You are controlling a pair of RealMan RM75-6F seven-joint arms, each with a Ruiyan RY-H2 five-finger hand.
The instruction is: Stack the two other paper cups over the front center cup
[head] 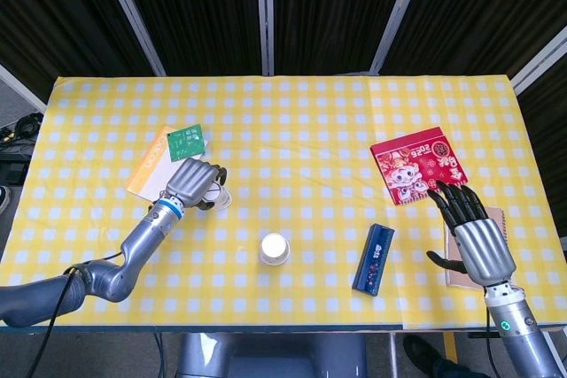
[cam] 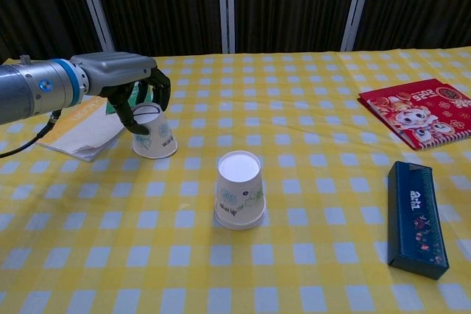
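Left hand (cam: 131,87) wraps its fingers over the upturned white paper cup (cam: 154,136) toward the desk's left edge, tilting it. The front-centre paper cup (cam: 239,190) stands to its right, nearer the front edge. Right hand (head: 471,235) rests splayed, empty, far off.

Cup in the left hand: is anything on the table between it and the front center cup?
Nothing visible. The left hand grips the cup, and only bare checked tablecloth lies between it and the front center cup. The papers lie to its other side, and the blue box is far to the right.
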